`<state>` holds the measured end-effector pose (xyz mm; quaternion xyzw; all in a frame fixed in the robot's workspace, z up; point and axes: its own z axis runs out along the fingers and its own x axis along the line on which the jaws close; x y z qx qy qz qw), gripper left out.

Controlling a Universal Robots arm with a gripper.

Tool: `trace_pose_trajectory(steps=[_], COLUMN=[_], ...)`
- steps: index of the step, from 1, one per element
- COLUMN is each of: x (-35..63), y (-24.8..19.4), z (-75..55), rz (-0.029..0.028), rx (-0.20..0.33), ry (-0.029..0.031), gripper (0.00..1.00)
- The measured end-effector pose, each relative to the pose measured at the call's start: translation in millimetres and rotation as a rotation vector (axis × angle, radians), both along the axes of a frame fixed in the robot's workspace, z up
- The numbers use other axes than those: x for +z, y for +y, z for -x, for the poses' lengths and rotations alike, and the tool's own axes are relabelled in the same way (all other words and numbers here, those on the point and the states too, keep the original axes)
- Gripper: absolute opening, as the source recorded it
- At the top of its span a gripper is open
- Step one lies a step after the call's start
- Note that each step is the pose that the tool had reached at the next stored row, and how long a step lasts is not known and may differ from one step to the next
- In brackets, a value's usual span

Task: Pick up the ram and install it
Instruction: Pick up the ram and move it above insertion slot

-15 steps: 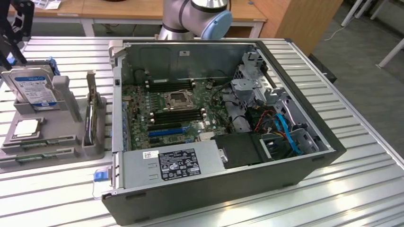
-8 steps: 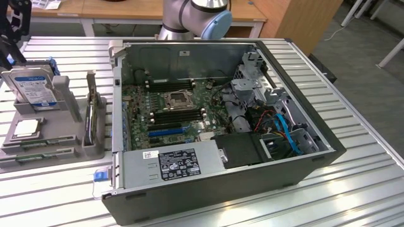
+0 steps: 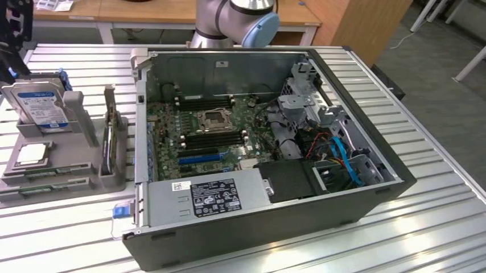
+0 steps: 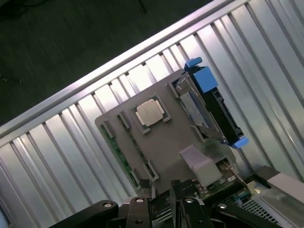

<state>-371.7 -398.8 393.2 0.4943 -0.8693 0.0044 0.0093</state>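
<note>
The ram [image 3: 47, 170] is a thin green stick lying flat in a slot at the front of the grey parts holder [image 3: 76, 122], on the exterior view's left. In the wrist view the ram [image 4: 121, 159] runs along the holder's [image 4: 166, 137] edge. My gripper [image 4: 162, 197] hangs above the holder with its dark fingers open and nothing between them. A dark shape that seems to be the gripper [image 3: 13, 51] stands over the holder's far end in the exterior view. The open computer case [image 3: 266, 227] shows the motherboard's black memory slots [image 3: 213, 139] beside the processor socket [image 3: 213, 119].
The holder also carries a hard drive [image 3: 38, 105], a square silver processor chip [image 4: 150, 113] and an upright card [image 3: 112, 142]. Inside the case lie a power supply [image 3: 213, 196], drive cages and blue cables [image 3: 345, 156]. The slatted metal table's edge [image 4: 118, 61] runs close behind the holder.
</note>
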Motion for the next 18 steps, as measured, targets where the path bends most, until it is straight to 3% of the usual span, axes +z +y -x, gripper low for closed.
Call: trace_pose_trajectory(steps=[18], x=[0.0], y=[0.0], z=[-0.1], rz=[0.0003], rx=[0.319], ry=[0.0185], gripper=[0.30])
